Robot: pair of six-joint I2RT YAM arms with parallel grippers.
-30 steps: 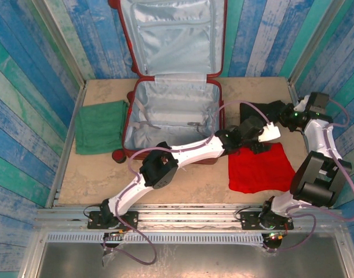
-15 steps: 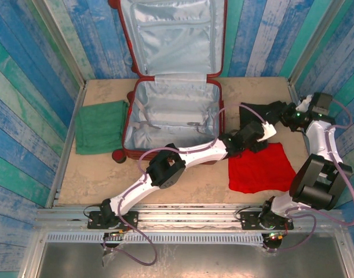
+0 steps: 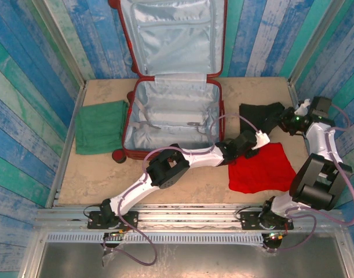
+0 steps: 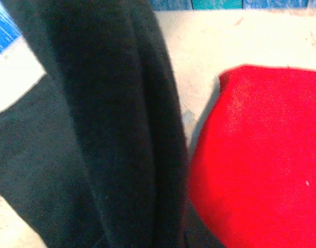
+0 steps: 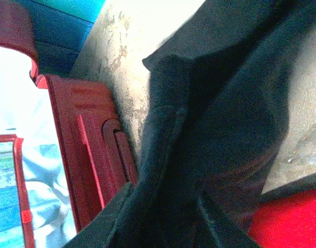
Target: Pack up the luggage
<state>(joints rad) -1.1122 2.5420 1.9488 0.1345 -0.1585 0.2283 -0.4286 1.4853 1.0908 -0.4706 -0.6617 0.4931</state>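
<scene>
Lying near left claw (image 3: pixel 252 147) — black cloth, red cloth (image 3: pixel 171 110)

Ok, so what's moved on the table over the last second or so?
The left gripper has come down to the black cloth's near edge and closed, ending at the far corner of the red cloth, and its elbow has dropped lower. The right gripper has barely shifted at the black cloth's right end. The left one most likely grips the black cloth. The luggage, green cloth and red cloth stayed put.
</scene>
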